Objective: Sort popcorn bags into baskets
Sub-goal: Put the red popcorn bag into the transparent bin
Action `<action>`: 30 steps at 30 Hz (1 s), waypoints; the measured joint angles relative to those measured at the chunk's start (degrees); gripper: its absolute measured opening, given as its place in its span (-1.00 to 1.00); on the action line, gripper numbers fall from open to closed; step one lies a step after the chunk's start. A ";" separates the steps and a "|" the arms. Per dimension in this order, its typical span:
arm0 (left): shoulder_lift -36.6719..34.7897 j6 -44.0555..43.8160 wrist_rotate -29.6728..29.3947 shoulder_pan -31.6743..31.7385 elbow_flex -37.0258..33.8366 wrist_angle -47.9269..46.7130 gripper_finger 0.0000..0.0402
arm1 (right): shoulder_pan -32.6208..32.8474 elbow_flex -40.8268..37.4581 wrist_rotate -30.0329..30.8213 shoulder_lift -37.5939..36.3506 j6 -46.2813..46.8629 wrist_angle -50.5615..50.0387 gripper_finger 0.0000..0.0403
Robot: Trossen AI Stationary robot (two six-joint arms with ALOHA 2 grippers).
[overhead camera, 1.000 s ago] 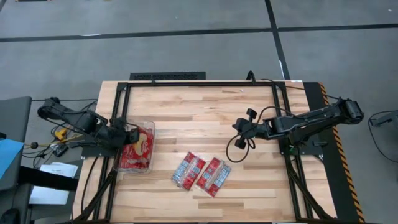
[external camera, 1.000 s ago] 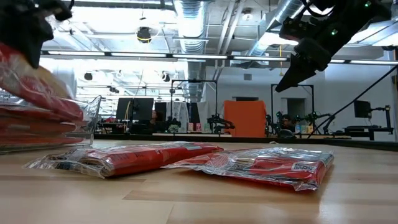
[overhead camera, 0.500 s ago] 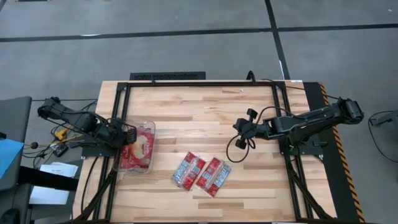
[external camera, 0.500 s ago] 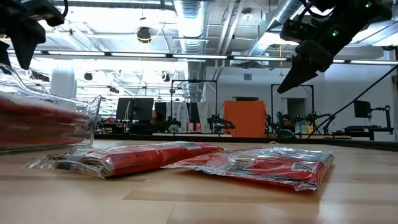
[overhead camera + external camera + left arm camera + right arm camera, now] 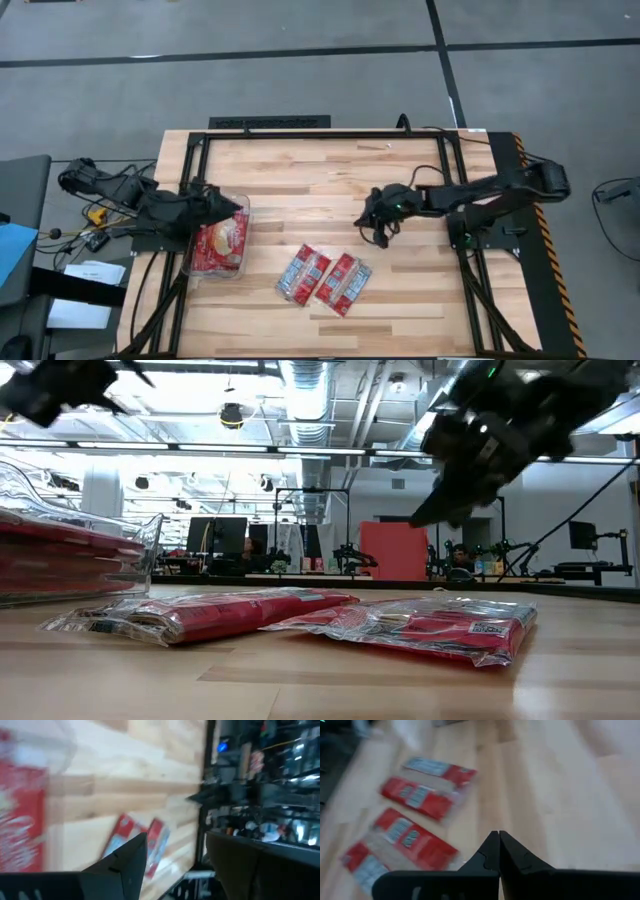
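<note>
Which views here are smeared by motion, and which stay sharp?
Left wrist view: the whole frame is streaked, the two loose packets barely legible. Right wrist view: table and packets soft, though its own shut jaws read crisply. Low view: the right gripper is blurred, while the tub and packets stay sharp. High view: sharp throughout.

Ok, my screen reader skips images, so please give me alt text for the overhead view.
Two red popcorn bags lie side by side on a wooden table. A clear tub holding more bags sits beside the left gripper; the right gripper hangs above the middle.
</note>
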 joint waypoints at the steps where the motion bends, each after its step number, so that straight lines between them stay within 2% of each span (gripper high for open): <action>1: 0.96 1.07 -0.85 0.57 0.00 1.89 -0.06 | -1.09 -0.27 -3.40 2.42 0.56 3.23 -0.92; 4: 4.32 4.31 -2.06 2.40 -0.02 6.55 -0.09 | -1.67 0.28 -9.61 9.61 0.80 14.09 -0.92; 8: 8.56 12.02 -1.92 5.32 -0.02 16.42 -0.11 | 0.23 4.08 -10.70 18.67 -0.09 22.58 -0.93; 12: 12.16 19.83 0.14 7.47 -0.02 28.53 -0.11 | 3.05 10.82 -12.49 26.48 -0.58 23.45 -0.91; 17: 15.95 26.05 5.63 8.59 -0.03 39.33 -0.11 | 7.64 18.70 -14.83 33.71 -0.55 23.19 -0.90; 20: 17.41 29.10 9.32 8.57 -0.02 41.22 -0.11 | 9.74 21.37 -11.57 35.64 2.12 22.47 -0.95; 26: 20.34 34.80 13.54 8.46 -0.04 41.24 -0.11 | 14.32 24.75 6.43 35.96 5.69 14.20 -0.94; 30: 23.70 37.06 13.44 6.96 -0.04 41.70 -0.11 | 15.98 27.04 9.09 35.98 6.76 6.10 -0.92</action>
